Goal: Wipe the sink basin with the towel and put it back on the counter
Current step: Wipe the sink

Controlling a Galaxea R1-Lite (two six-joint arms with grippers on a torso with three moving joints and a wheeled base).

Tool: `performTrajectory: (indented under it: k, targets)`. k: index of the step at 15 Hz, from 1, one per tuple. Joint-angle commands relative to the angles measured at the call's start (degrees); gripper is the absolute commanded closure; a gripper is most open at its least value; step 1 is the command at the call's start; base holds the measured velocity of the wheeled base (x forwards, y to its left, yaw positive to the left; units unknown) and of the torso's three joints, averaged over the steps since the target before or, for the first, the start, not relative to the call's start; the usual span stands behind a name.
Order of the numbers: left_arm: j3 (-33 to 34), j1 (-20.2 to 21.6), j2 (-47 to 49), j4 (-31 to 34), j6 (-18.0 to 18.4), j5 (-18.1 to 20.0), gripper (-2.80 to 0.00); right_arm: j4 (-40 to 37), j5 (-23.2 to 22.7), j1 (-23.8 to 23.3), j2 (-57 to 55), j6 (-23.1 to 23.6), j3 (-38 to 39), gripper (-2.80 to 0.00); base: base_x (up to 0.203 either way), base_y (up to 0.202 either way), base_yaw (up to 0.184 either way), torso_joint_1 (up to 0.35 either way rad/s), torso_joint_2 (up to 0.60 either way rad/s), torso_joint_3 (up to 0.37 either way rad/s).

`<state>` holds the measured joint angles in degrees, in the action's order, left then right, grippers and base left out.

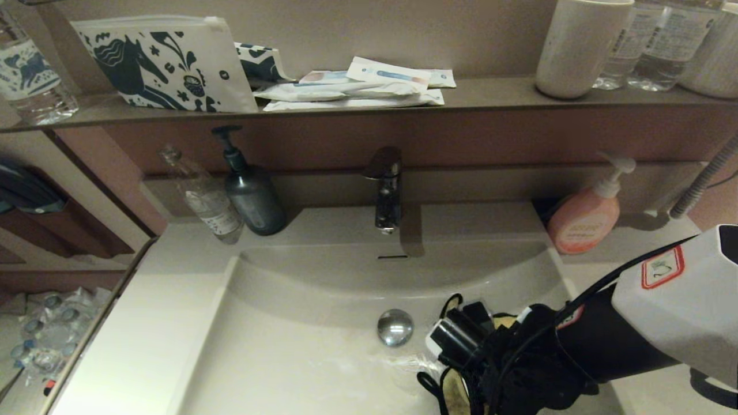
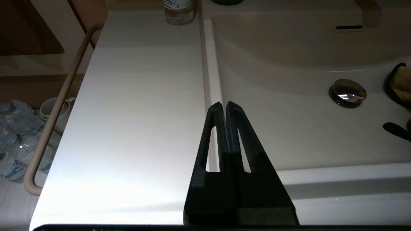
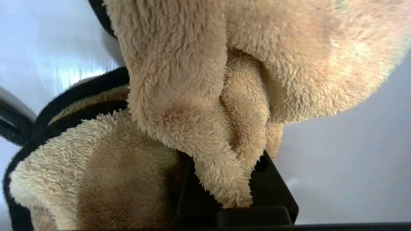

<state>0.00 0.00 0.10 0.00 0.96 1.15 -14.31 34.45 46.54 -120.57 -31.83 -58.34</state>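
The off-white sink basin (image 1: 300,346) has a chrome drain plug (image 1: 395,327) and a slot overflow (image 1: 392,257). My right arm reaches down into the basin's front right part. Its gripper (image 3: 221,154) is shut on the beige fluffy towel (image 3: 192,96), which bunches over the black fingers (image 3: 276,189) and hides their tips. Bits of the towel (image 1: 455,395) and its black edging show under the wrist, close to the basin floor. My left gripper (image 2: 224,104) is shut and empty, hovering over the counter (image 2: 135,112) at the basin's left rim.
A tap (image 1: 386,190) stands behind the basin. A dark pump bottle (image 1: 251,190) and a clear bottle (image 1: 204,199) stand at the back left, a pink soap bottle (image 1: 585,216) at the back right. The brown shelf (image 1: 490,92) holds pouches and cups.
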Motion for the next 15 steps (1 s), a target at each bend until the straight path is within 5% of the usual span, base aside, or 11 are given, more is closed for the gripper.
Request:
performTrajectory:
  k: [1, 8, 15]
  targets:
    - [0.0, 0.0, 0.1, 0.0, 0.0, 0.0, 0.0, -0.2, 0.4, 1.7, 2.1, -0.7, -0.1, 0.0, 0.0, 0.0, 0.0, 0.0, 0.0, 0.0]
    - [0.0, 0.0, 0.1, 0.0, 0.0, 0.0, 0.0, -0.4, 0.9, 1.7, -1.4, -3.4, -0.8, 0.0, 0.0, 0.0, 0.0, 0.0, 0.0, 0.0]
    - [0.0, 0.0, 0.1, 0.0, 0.0, 0.0, 0.0, 8.4, 0.7, -5.6, -9.0, -2.8, -3.5, 0.0, 0.0, 0.0, 0.0, 0.0, 0.0, 0.0]
